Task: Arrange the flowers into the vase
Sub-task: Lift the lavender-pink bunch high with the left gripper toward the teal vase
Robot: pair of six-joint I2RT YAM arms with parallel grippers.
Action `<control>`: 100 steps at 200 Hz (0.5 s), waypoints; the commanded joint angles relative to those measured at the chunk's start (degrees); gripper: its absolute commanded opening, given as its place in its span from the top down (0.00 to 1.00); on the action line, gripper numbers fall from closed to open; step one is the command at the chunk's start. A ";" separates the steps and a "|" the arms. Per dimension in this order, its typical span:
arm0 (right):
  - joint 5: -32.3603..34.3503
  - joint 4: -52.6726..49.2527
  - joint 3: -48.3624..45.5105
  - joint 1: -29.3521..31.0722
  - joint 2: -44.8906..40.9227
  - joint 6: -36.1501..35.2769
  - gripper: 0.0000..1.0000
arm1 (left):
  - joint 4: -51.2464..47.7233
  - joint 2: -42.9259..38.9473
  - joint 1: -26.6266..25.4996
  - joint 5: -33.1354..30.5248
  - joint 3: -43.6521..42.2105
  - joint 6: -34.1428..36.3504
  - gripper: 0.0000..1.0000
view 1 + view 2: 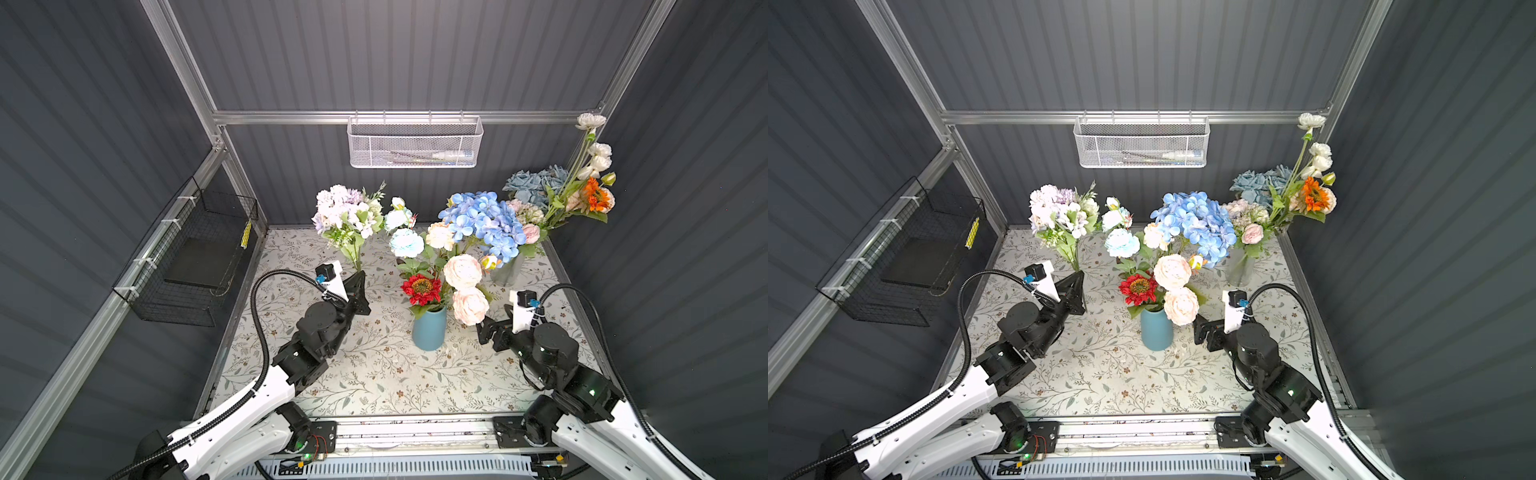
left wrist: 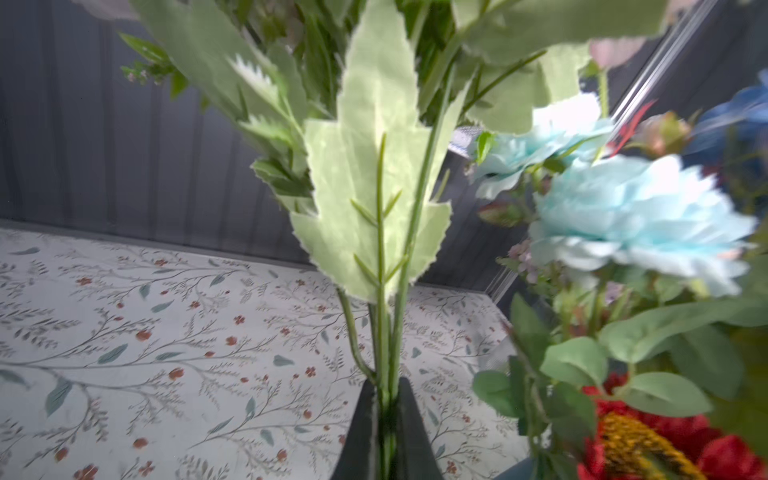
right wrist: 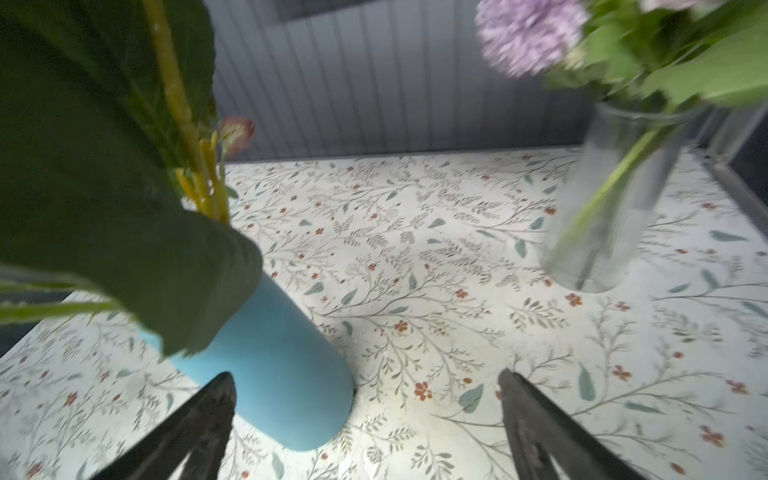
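Observation:
A blue vase [image 1: 429, 332] [image 1: 1156, 332] [image 3: 266, 374] stands mid-table. It holds a red bloom [image 1: 420, 287], pale pink blooms [image 1: 462, 272], light blue blooms [image 1: 406, 243] and a blue cluster [image 1: 482, 220]. My left gripper [image 1: 360, 276] [image 1: 1079, 277] [image 2: 386, 399] is shut on the green stems of a white and lilac spray [image 1: 345, 216] [image 2: 374, 187]. It holds the spray upright to the left of the vase. My right gripper [image 1: 492, 326] [image 1: 1200, 328] [image 3: 365, 376] is open and empty, low beside the vase's right side.
A clear glass vase [image 1: 507, 272] [image 3: 602, 232] with pink and lilac flowers stands at the back right. Orange, white and grey-blue flowers [image 1: 582, 191] fill the back right corner. A white mesh basket [image 1: 415, 143] hangs on the back wall, a black wire basket [image 1: 191, 257] on the left wall.

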 commanded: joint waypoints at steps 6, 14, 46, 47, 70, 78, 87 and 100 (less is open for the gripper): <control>-11.34 4.29 -0.54 0.28 4.63 -0.29 0.01 | 8.15 -1.21 0.13 5.33 0.12 1.50 1.00; -12.02 5.58 -0.35 0.71 6.21 -0.77 0.01 | 9.22 -1.32 0.17 6.24 0.13 1.23 1.00; -10.02 14.14 -0.94 4.23 11.04 -4.27 0.01 | 13.18 -2.28 0.13 10.10 -0.40 0.46 1.00; -9.89 14.42 -0.97 4.27 11.14 -4.31 0.01 | 13.30 -2.30 0.13 10.12 -0.44 0.46 1.00; -9.50 20.95 -2.02 4.66 14.23 -3.80 0.01 | 15.11 -3.54 0.13 12.96 -0.56 1.15 1.00; -9.20 23.08 -2.27 4.74 15.20 -3.41 0.01 | 15.97 -3.90 0.13 13.93 -0.66 1.51 1.00; -8.30 24.82 -2.31 4.85 16.22 -3.01 0.01 | 16.68 -4.15 0.13 15.05 -0.58 1.89 1.00; -6.60 24.78 -2.05 4.93 16.62 -2.61 0.01 | 17.05 -4.26 0.13 17.35 0.09 2.39 1.00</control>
